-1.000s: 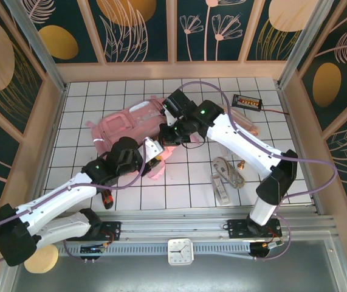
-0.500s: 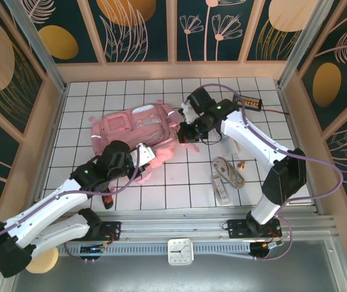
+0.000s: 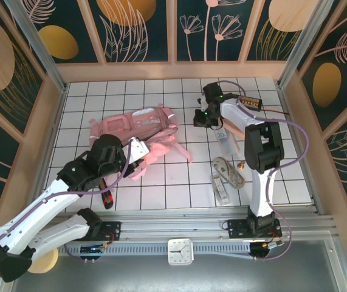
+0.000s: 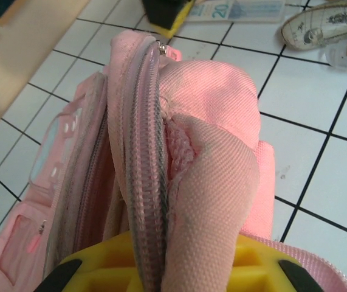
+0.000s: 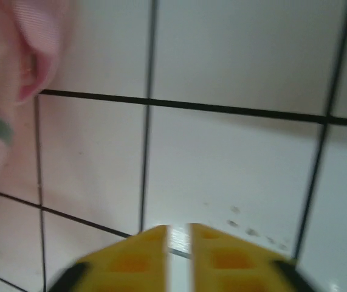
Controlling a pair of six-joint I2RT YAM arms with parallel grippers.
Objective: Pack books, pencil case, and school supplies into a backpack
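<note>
holding the bag: left gripper (image 3: 138, 152) is clamped on a fold of pink fabric at the near right edge of the backpack (image 3: 133, 125); the left wrist view has its yellow fingers (image 4: 91, 274) on either side of the cloth, pressed onto it.
backpack: lies flat on the white tiled table (image 3: 179, 176), left of centre, long side running left to right, pink straps trailing toward the near right; up close its zipper (image 4: 146, 152) curves along the pinched ridge.
right gripper (image 3: 200, 118): hovers just off the backpack's far right end, over bare tile; its fingers (image 5: 137, 258) are parted by a thin slit with nothing between them, and a pink edge of the backpack (image 5: 21, 48) sits at the left of that view.
school supplies (image 3: 228, 141): long clear pack flat on the tiles, right of the backpack and apart from it, near the right arm.
pencil case (image 3: 228, 170): nearer than the clear pack, on the right side.
ruler-like bar (image 3: 222, 190): just beside the pencil case, on its near side.
utility knife (image 3: 106, 198): red and black, on the near left, by the left arm.
black box (image 3: 248, 102): far right, a wire running from it.
</note>
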